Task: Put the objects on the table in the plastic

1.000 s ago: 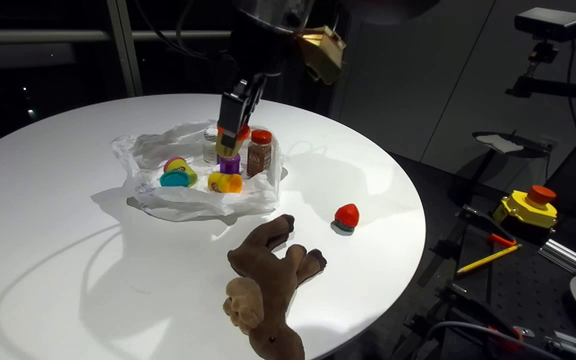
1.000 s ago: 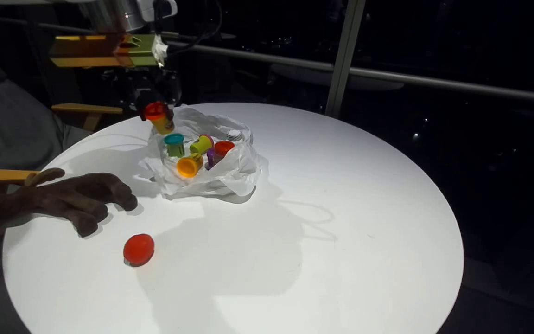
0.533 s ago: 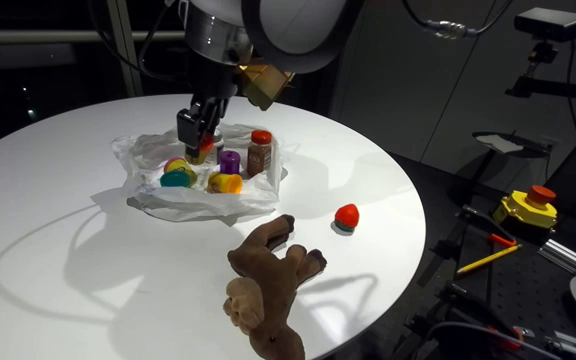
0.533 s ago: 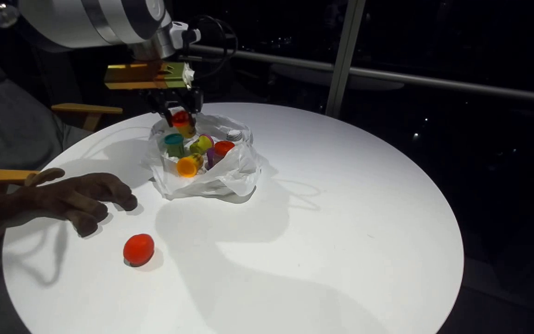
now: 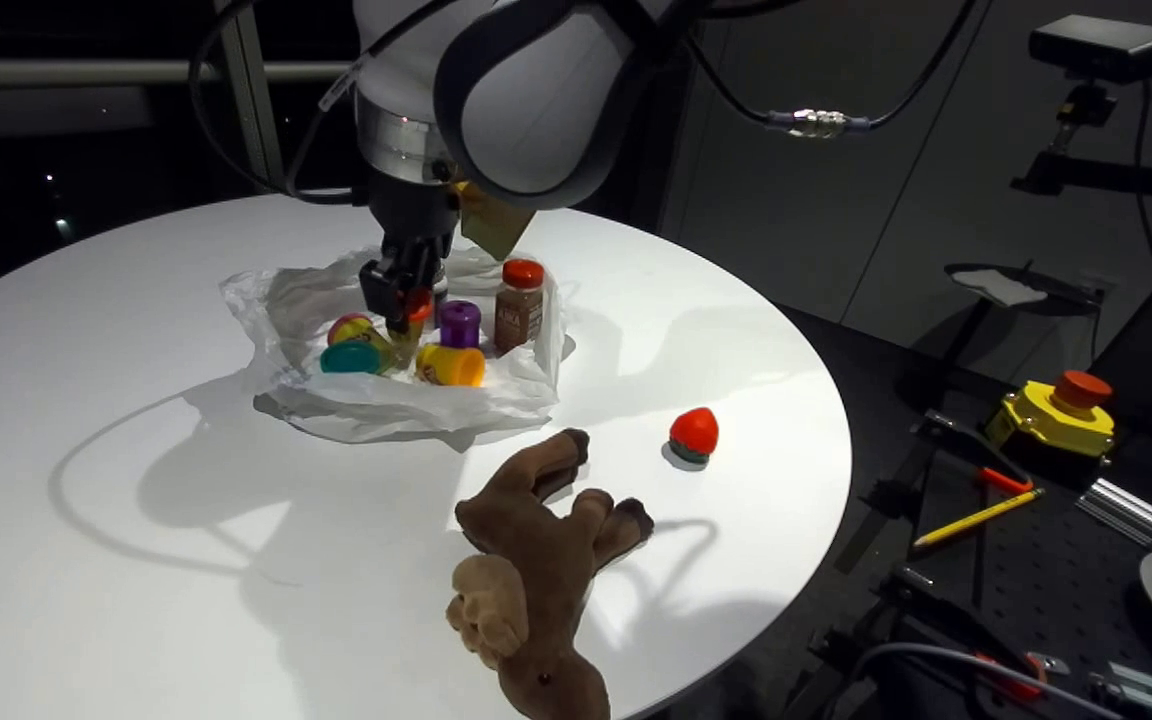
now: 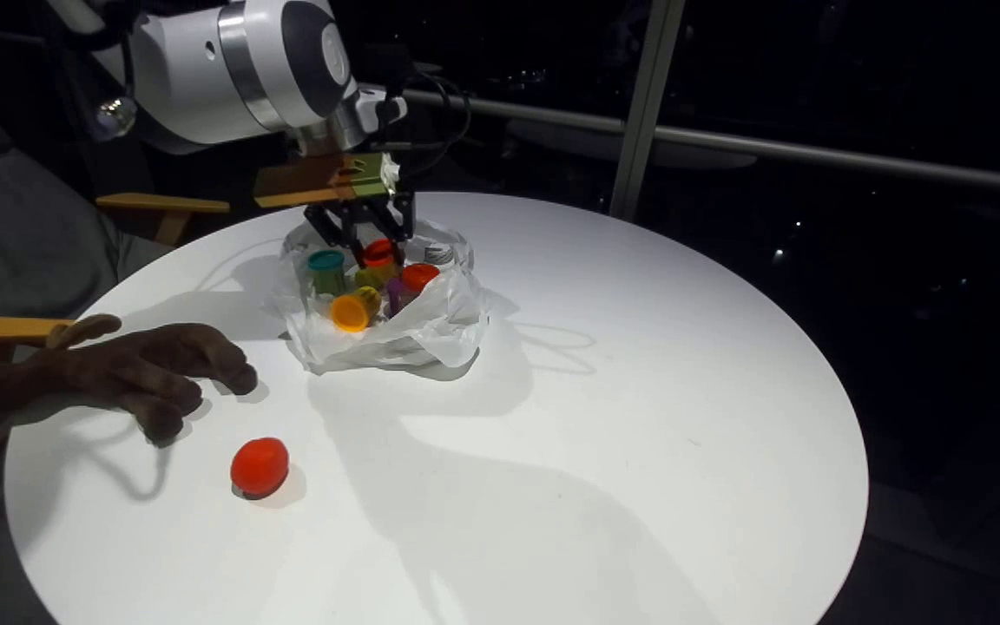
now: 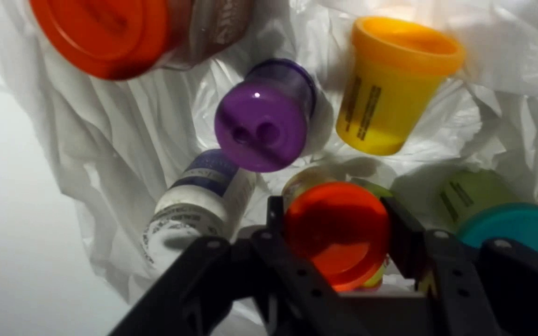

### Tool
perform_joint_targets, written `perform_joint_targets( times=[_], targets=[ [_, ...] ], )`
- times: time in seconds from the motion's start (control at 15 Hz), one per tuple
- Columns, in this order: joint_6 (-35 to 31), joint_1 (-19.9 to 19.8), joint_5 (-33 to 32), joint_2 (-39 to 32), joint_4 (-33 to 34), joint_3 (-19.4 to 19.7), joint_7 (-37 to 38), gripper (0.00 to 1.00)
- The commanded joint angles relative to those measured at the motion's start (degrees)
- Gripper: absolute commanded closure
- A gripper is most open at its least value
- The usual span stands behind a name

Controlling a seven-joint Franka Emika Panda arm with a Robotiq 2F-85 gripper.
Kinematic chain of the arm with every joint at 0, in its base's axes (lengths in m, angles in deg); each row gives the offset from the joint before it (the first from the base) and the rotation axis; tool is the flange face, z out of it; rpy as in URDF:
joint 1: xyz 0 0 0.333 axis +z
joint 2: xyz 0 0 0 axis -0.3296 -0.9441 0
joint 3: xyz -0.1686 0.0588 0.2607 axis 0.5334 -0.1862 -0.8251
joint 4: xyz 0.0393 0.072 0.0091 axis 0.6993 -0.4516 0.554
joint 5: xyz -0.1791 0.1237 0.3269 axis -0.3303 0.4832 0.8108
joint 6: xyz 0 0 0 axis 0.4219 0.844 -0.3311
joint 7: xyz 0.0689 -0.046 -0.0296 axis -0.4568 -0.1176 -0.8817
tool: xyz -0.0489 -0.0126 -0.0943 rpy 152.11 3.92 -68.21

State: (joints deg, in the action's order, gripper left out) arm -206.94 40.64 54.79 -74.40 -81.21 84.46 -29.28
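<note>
The red-lidded cup [image 7: 339, 238] is gripped by the claw [image 7: 336, 219], jaws about half apart against its sides; it is low inside the plastic bag [image 5: 406, 410], whether resting I cannot tell; around it are a purple cup [image 7: 266, 119], a teal-lidded cup [image 7: 493, 212], a pink-lidded cup [image 5: 358, 331], an orange-lidded cup [image 7: 390, 88], a white bottle [image 7: 199, 200] and a red-capped jar [image 5: 518, 312]; outside the bag, a plush animal [image 5: 539, 550] and a red toy [image 5: 693, 433] lie on the table [image 5: 746, 350].
</note>
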Motion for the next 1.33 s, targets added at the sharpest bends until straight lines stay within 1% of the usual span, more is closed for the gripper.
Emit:
perform_joint_targets(
  times=[0.0,0.07,0.13,0.2,0.27,0.33,0.47,0.53,0.67,0.73,0.93,1.07,1.27],
  targets=[
    [3.2,2.4,-2.7,-3.1,4.5,2.6,2.9,0.77],
    [3.4,2.3,-2.4,-3.1,4.7,2.4,2.8,0.27],
    [3.2,2.2,-2.1,-3.1,4.7,2.1,2.8,0.25],
    [3.1,2.3,-2.1,-2.2,4.2,2.0,2.9,0.19],
    [2.7,2.6,-2.2,-1.1,3.4,2.1,3.2,0.09],
    [2.5,2.9,-2.2,0.8,2.1,2.1,3.7,0.02],
    [3.6,3.7,-2.1,4.9,0.4,2.6,5.7,0.0],
    [5.9,4.1,-1.8,8.2,-1.2,2.7,6.9,0.0],
    [13.1,3.9,-1.4,13.5,-3.0,2.2,9.2,0.0],
    [17.2,3.2,-1.2,16.3,-3.8,1.3,10.0,0.0],
    [27.8,-0.6,0.6,25.6,-9.6,-1.7,9.6,0.0],
    [30.0,-4.4,3.3,31.4,-15.8,-3.6,7.4,0.0],
    [25.2,-10.3,7.2,37.2,-26.1,-4.8,2.1,0.0]
  ],
)
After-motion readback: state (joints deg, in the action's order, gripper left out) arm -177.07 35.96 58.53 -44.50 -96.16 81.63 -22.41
